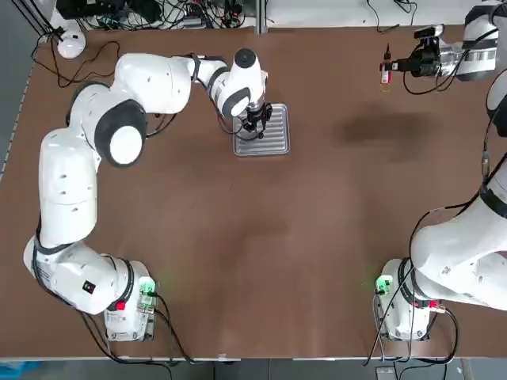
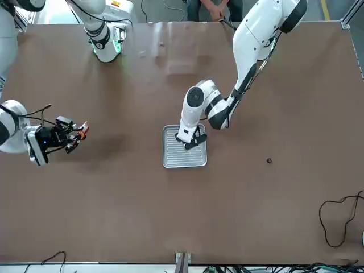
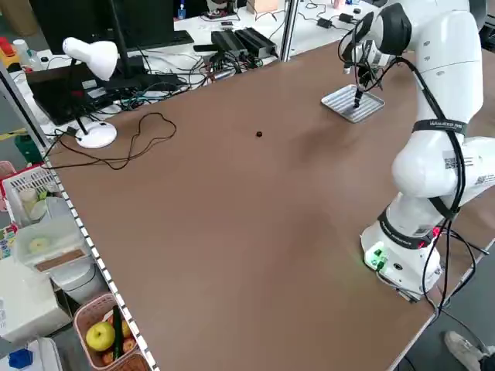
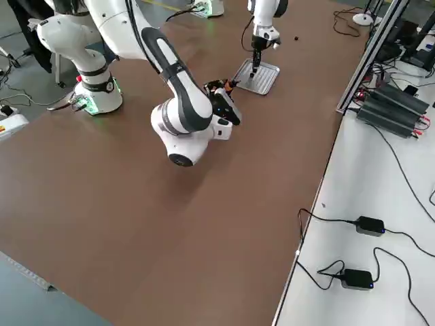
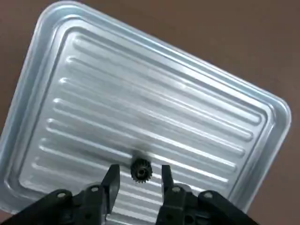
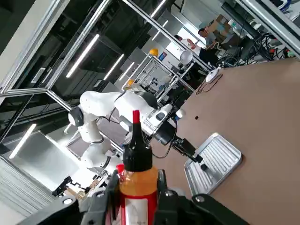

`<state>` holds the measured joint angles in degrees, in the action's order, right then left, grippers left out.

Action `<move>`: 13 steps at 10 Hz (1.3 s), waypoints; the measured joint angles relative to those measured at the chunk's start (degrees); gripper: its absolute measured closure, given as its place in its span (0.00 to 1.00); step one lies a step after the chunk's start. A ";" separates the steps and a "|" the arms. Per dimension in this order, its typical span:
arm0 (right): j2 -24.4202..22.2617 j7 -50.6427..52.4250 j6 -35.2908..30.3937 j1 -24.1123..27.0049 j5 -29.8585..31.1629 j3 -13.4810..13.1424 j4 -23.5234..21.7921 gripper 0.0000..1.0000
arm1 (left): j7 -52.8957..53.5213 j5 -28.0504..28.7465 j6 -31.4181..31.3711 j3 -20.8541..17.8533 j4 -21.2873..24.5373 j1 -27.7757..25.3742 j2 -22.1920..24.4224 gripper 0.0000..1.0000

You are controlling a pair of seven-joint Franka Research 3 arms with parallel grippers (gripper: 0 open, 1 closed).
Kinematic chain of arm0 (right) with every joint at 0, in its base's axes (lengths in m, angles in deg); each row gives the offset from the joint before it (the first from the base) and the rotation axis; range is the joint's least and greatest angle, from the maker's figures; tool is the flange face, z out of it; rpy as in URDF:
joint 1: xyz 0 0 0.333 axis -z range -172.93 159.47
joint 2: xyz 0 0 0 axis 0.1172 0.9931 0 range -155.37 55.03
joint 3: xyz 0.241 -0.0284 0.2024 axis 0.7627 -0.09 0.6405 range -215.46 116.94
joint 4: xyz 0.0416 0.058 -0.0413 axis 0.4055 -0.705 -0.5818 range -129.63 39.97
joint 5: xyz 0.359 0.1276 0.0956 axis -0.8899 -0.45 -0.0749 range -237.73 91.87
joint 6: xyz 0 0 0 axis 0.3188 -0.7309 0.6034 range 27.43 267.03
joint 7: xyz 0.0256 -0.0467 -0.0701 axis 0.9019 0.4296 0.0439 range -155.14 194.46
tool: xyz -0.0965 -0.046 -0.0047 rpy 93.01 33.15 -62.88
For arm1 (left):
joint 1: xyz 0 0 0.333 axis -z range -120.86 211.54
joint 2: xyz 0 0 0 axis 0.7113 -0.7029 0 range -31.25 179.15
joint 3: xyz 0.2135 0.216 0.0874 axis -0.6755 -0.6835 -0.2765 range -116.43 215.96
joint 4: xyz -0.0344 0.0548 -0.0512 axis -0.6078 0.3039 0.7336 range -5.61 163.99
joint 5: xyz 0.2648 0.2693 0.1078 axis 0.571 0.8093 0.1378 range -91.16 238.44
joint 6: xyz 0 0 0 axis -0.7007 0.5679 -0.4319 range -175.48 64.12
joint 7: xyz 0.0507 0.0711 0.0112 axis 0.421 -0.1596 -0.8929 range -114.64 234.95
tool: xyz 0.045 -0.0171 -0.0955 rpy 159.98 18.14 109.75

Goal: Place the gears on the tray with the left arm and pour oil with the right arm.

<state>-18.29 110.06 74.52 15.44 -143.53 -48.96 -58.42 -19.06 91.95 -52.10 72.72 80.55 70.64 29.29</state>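
Red-labelled oil (image 6: 139,187) fills right jaws; left jaws gape, seemingly above tray (image 5: 154,119).

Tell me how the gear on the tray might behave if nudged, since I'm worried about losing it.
The gear is small and round, so it could roll if tipped onto its toothed edge. The tray's ribs may check its sliding, and the raised rim would probably keep it in.

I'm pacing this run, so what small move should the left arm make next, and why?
Probably lift its black two-finger gripper straight up off the ribbed silver metal tray: its fingers stand apart, and the small dark toothed gear sits between them, apparently released, while another dark gear remains on the brown table.
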 joint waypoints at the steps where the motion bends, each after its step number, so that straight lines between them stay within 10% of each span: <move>1: -1.34 0.00 0.33 -0.26 0.00 0.01 -2.68 0.67 | 0.17 0.07 -0.10 -0.10 -0.18 -0.17 -0.01 0.54; 4: -3.20 0.06 1.23 -1.55 -0.26 0.10 -8.53 0.67 | 6.53 1.04 -0.10 -0.81 -0.59 -2.72 0.00 0.39; 7: -3.20 0.24 1.45 -4.25 -1.58 0.22 -12.79 0.67 | 19.03 1.43 -0.09 -0.78 -0.35 -8.90 0.14 0.01; 13: -3.22 0.19 4.61 -10.25 -7.62 0.31 -14.79 0.67 | 41.08 1.79 -0.07 -0.37 8.65 -22.18 6.45 0.01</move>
<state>-21.51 110.26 79.13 5.19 -151.15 -48.64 -73.21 22.02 93.74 -52.17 72.34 89.20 48.45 35.74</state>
